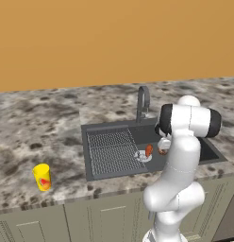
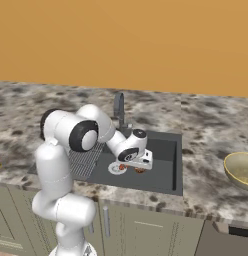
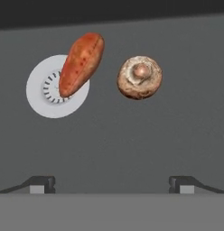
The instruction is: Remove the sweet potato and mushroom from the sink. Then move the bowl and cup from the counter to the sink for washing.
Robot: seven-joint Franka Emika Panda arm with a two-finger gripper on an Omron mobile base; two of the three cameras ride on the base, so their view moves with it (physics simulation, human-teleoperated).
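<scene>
Hand [image 3: 112, 184] above dark sink [image 3: 132, 140] floor

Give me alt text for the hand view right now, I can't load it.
Looking down into the dark grey sink, an orange-red sweet potato lies partly over the round white drain, with a brown mushroom beside it, apart from it. The tool is open above the basin floor, its two dark fingertips at the bottom edge, touching neither.
</scene>
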